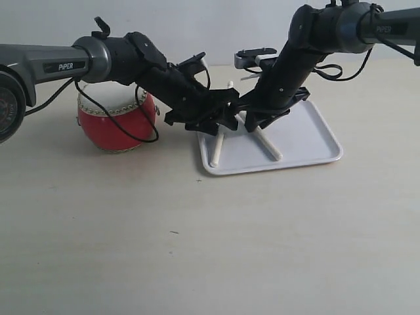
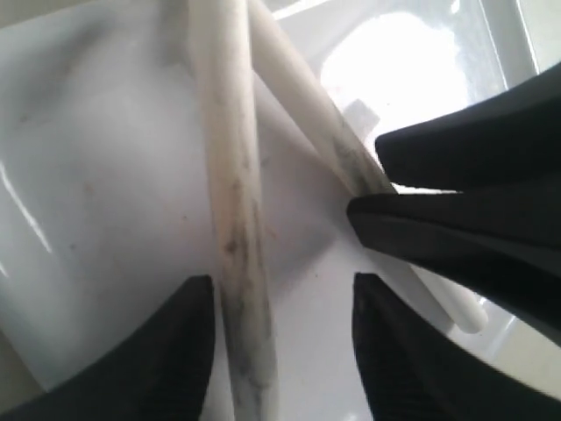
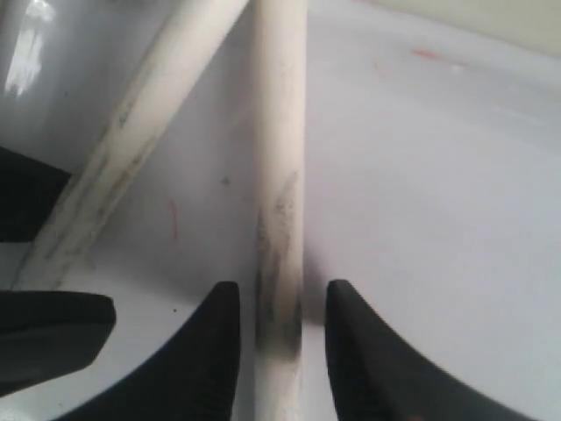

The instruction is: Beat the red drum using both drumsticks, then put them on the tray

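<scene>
The red drum [image 1: 117, 125] stands at the left, partly behind my left arm. Both drumsticks lie on the white tray [image 1: 308, 141], forming a V: one [image 1: 217, 149] points over the back rim, the other [image 1: 269, 147] lies toward the tray's middle. My left gripper [image 1: 226, 121] is low over the tray and open; one drumstick [image 2: 230, 175] lies beside one finger, with a wide gap to the other. My right gripper [image 1: 252, 121] is also open, its fingers straddling the second drumstick [image 3: 279, 132] with a slim gap on each side. The two grippers nearly touch.
The tray's bare floor [image 3: 438, 175] extends to the right of the sticks. In the left wrist view the right gripper's black fingers [image 2: 456, 219] crowd the second stick [image 2: 302, 96]. Black cables hang over the drum. A pale tabletop [image 1: 197, 249] spreads in front.
</scene>
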Controlling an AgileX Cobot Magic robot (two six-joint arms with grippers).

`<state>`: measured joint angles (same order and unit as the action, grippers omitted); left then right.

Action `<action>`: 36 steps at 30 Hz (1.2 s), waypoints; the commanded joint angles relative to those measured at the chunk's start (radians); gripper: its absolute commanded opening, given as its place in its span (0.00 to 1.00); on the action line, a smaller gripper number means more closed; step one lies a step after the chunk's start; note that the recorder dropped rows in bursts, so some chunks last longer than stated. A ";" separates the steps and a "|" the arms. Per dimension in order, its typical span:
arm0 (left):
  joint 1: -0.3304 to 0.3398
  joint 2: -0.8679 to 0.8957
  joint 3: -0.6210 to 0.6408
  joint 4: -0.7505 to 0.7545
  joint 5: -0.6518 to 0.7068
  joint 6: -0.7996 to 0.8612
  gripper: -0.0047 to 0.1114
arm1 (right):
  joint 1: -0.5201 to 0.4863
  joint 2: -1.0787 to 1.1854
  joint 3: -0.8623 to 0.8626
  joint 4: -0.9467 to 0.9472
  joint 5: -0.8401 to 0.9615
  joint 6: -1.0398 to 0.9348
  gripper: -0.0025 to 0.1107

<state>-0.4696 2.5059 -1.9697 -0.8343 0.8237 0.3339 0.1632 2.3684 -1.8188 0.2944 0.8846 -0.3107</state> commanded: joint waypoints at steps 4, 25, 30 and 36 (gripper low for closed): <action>0.005 -0.013 -0.088 -0.013 0.058 0.004 0.46 | 0.000 -0.121 -0.004 0.011 0.004 -0.009 0.32; -0.007 -0.401 -0.205 -0.004 0.370 0.055 0.04 | 0.000 -0.559 -0.004 0.407 0.055 -0.220 0.10; -0.050 -0.551 -0.205 0.048 0.379 0.064 0.04 | 0.000 -0.681 -0.004 0.409 0.068 -0.220 0.02; -0.142 -0.740 -0.205 0.173 0.373 0.050 0.04 | 0.000 -0.829 -0.004 0.428 0.108 -0.220 0.02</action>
<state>-0.5681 1.8483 -2.1737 -0.7060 1.1983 0.3916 0.1625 1.6029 -1.8151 0.7015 0.9753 -0.5195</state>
